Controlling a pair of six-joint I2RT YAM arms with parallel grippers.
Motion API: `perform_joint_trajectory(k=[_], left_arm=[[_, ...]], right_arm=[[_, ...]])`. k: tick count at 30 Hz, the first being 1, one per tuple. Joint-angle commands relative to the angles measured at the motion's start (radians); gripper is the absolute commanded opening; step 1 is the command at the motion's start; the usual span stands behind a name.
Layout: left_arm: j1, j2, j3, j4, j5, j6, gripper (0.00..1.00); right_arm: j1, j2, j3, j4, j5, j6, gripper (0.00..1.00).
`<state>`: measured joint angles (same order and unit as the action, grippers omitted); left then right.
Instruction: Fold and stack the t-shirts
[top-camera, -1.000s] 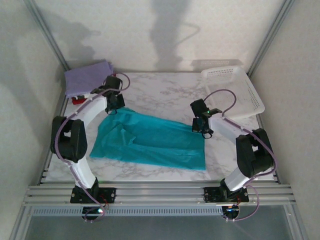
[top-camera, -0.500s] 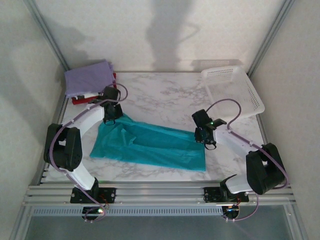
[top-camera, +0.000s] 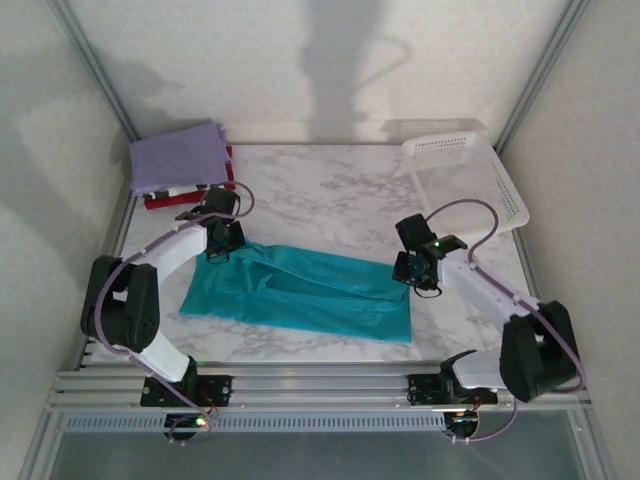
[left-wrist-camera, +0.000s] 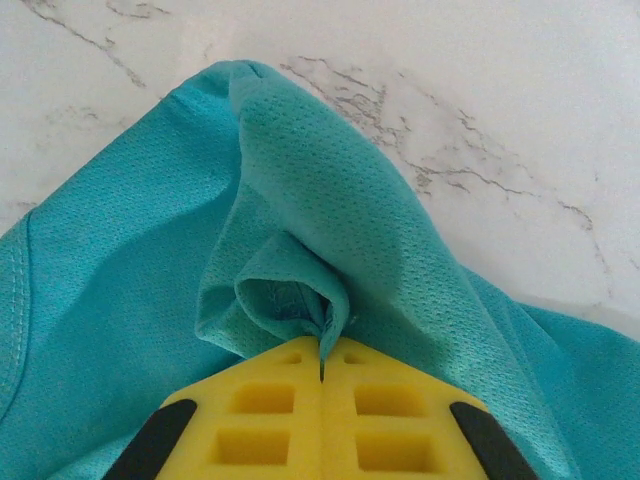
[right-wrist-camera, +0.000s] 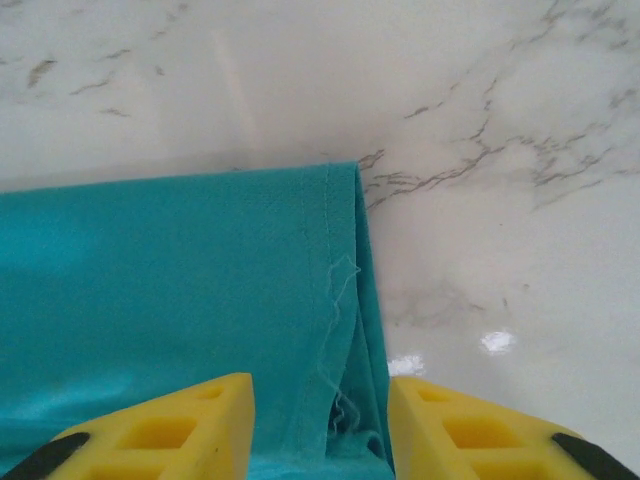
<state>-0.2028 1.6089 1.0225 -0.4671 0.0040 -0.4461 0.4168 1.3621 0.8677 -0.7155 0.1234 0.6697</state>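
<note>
Teal mesh t-shirt (top-camera: 300, 290) flat, corner bunched.

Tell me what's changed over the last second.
Both grippers came toward the near edge, pulling the far edge of the teal shirt with them. The right gripper opened and let its corner go; the left gripper stays shut on the shirt. The folded stack and basket are unchanged.

T-shirt (top-camera: 300, 290) central, folded stack (top-camera: 180, 160) far-left, basket (top-camera: 445, 146) far-right
</note>
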Motion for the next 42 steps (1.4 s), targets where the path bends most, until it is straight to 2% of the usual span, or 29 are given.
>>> perform_joint_trajectory(k=[1,6,12,19,20,23,25,29,32,34,36,40,42], left_arm=[[-0.012,-0.024,0.003,0.003,0.002,-0.015,0.0],[-0.017,-0.01,0.016,-0.002,0.003,-0.013,0.0],[-0.023,-0.009,0.017,-0.003,0.004,-0.017,0.0],[-0.031,-0.036,0.017,-0.035,-0.044,-0.022,0.0],[-0.031,-0.037,0.019,-0.041,-0.044,-0.02,0.0],[-0.038,-0.044,0.014,-0.065,-0.057,-0.02,0.0],[-0.041,-0.051,-0.01,-0.073,-0.062,-0.03,0.0],[-0.04,-0.024,-0.05,-0.092,-0.024,-0.047,0.01],[-0.045,-0.015,-0.082,-0.097,0.016,-0.074,0.11],[-0.053,-0.031,-0.095,-0.114,-0.005,-0.091,0.32],[-0.053,-0.041,-0.1,-0.147,-0.02,-0.095,0.4],[-0.041,-0.05,-0.096,-0.211,-0.076,-0.071,0.43],[-0.017,-0.066,-0.072,-0.21,-0.039,-0.054,0.43]], right_arm=[[-0.031,0.068,0.028,-0.017,-0.079,0.055,0.39],[-0.05,0.102,-0.001,0.043,-0.152,0.07,0.35],[-0.049,0.143,-0.019,0.065,-0.163,0.077,0.26],[-0.051,0.14,-0.057,0.088,-0.146,0.079,0.01],[-0.051,0.133,-0.057,0.083,-0.136,0.074,0.0],[-0.052,0.113,-0.057,0.061,-0.125,0.061,0.04],[-0.052,0.095,-0.053,0.045,-0.122,0.047,0.16],[-0.05,0.06,-0.018,-0.005,-0.093,0.02,0.28],[-0.048,0.045,0.023,-0.039,-0.073,-0.006,0.31],[-0.047,0.047,0.057,-0.056,-0.073,-0.02,0.31],[-0.039,0.051,0.088,-0.068,-0.074,-0.025,0.32],[-0.012,0.078,0.161,-0.069,-0.102,-0.041,0.33],[0.008,0.106,0.194,-0.043,-0.134,-0.049,0.33]])
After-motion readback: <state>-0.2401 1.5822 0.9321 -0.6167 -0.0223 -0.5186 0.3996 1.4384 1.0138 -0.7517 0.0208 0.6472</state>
